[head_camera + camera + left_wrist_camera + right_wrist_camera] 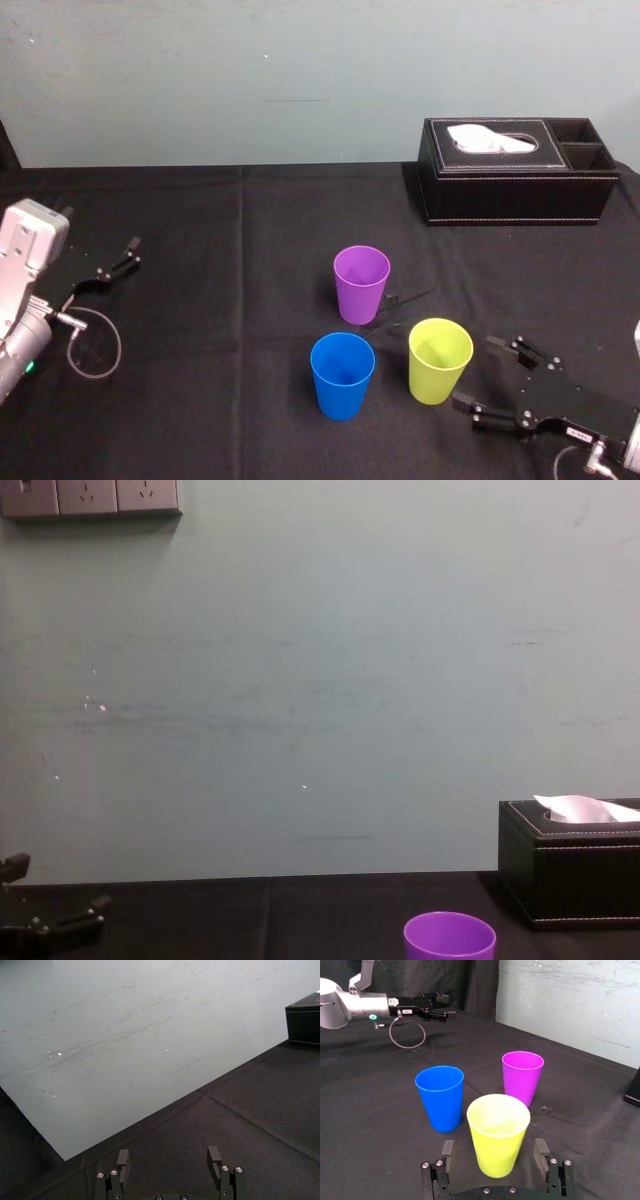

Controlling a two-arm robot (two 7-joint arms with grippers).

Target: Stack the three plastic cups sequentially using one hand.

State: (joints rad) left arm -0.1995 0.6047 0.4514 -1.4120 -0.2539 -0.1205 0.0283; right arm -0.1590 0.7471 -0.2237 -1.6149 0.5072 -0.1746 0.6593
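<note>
Three cups stand upright and apart on the black cloth. The purple cup [361,283] is farthest back, the blue cup [342,375] front left and the yellow-green cup [439,360] front right. My right gripper [477,373] is low at the front right, just right of the yellow-green cup, open and touching nothing. From the right wrist, the yellow-green cup [497,1132] stands right in front of the spread fingers [540,1152], with the blue cup [440,1097] and purple cup [522,1076] behind it. My left gripper [118,258] rests open at the far left.
A black tissue box [515,170] with a white tissue stands at the back right, well behind the cups. A pale wall [300,80] rises along the table's far edge. A looped cable [95,345] hangs by the left arm. Open cloth lies between the cups and the left arm.
</note>
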